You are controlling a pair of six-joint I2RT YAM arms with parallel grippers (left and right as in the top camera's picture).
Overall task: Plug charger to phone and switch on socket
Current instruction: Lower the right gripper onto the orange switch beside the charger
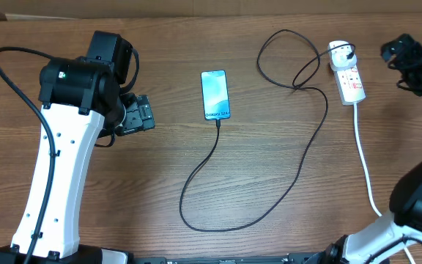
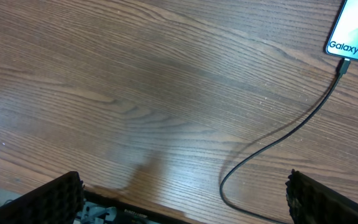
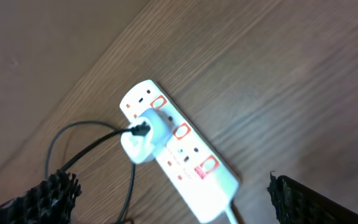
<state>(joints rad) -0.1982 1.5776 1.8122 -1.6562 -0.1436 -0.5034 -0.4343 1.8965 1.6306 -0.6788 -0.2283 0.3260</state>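
L end effector and R end effector both spread, empty — charger in phone, other end in socket.

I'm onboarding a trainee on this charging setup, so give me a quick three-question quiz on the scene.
1. True or false: the charger cable's tip meets the phone's bottom edge.
2. What do the left fingers and right fingers hold? A) phone B) cable C) nothing
3. Fill in: the white plug sits on the white ___.
Key: 1 true; 2 C; 3 power strip.
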